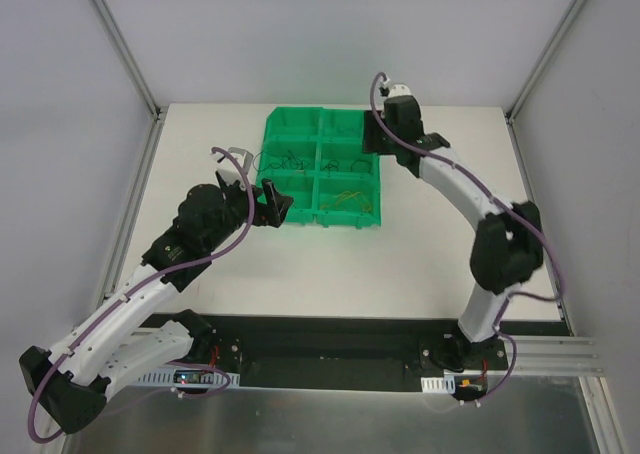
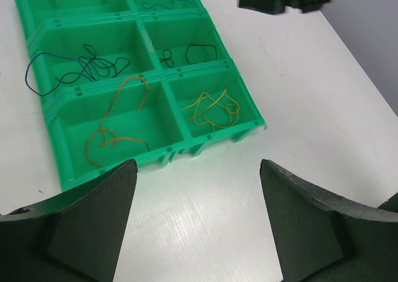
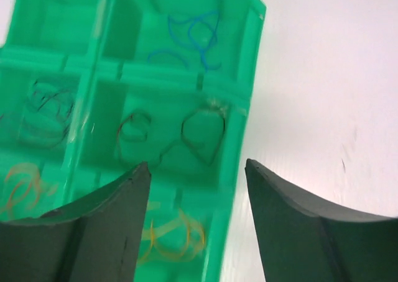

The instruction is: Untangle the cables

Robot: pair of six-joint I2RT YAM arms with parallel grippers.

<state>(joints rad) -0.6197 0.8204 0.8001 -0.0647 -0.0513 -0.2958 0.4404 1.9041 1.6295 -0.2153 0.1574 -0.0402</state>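
Though the tray (image 3: 244, 111) looks blurred, its blue cable (image 3: 202, 43) shows.

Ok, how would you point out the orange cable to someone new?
On the white table sits a green tray of compartments. Seen from the left wrist camera, the orange cable lies in the nearest left compartment, left of the yellow cable. It is the only orange one, in long loose loops.

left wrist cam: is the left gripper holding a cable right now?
No: the left gripper is open above the table, and only white surface shows between its fingers.
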